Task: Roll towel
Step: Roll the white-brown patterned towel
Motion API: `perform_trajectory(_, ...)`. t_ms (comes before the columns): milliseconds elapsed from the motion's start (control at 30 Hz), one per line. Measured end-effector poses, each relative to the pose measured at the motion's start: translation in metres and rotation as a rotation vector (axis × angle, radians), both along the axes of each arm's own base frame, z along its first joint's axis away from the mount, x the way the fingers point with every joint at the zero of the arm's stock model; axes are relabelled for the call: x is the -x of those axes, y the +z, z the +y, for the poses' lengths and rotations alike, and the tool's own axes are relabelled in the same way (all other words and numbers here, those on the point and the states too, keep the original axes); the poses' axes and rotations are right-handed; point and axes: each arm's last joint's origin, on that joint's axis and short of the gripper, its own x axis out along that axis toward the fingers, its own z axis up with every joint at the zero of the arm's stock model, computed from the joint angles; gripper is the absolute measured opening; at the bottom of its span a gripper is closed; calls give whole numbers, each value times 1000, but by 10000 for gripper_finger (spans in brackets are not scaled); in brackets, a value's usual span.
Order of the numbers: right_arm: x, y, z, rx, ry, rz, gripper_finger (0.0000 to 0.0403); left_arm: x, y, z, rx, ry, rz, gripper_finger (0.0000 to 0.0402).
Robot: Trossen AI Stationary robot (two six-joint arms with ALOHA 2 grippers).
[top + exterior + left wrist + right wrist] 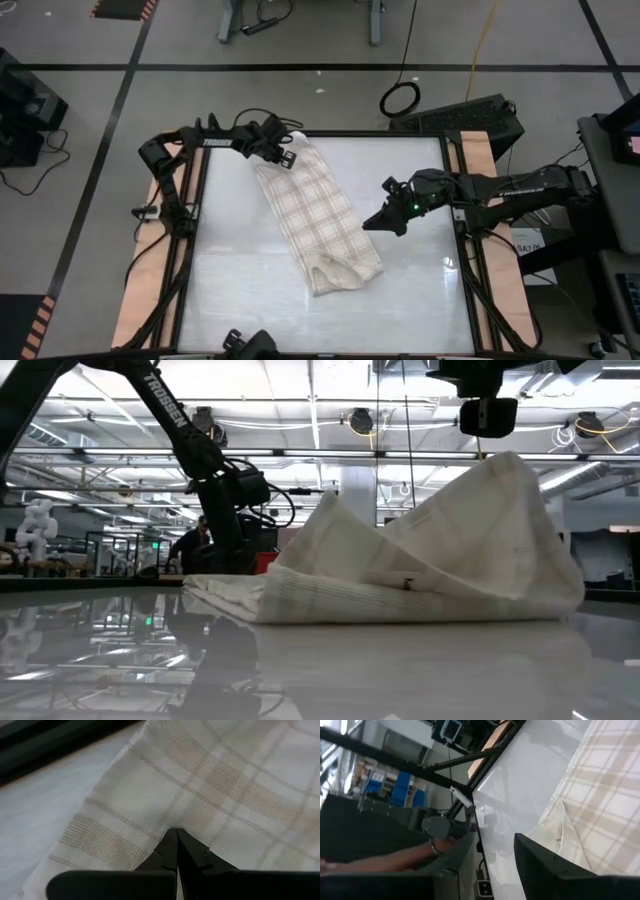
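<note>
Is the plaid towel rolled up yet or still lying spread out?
Partly rolled: the cream, tan-plaid cloth towel lies as a long strip, with only its near end curled over.

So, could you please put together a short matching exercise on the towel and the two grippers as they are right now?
Column one:
1. towel
2. left gripper
3. right gripper
4. cable loop

Column two:
A. on the floor beyond the table's far edge
B. shut on the towel's far end, near the table's far edge
C. lying diagonally across the table, near end folded over
D. beside the towel's right edge, mid-table

Right pairs: 1-C, 2-B, 3-D, 4-A
</note>
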Motion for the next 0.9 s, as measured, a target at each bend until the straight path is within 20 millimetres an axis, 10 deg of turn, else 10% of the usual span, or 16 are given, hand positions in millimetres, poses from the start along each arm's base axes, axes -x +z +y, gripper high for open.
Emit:
perform_trajectory(200, 5, -6, 12, 95, 216, 11, 128, 7, 21, -7, 56, -47, -72, 2)
perform_trajectory(367, 9, -8, 25, 193, 367, -19, 138, 5, 84, -30, 26, -175, -319, 1)
perform_trajectory(633, 14, -17, 27, 319, 447, 14, 170, 4, 171, -127, 24, -381, -610, 1)
perform_trajectory(900, 14, -18, 26, 356, 436, 15, 171, -11, 184, -226, 77, -461, -664, 29)
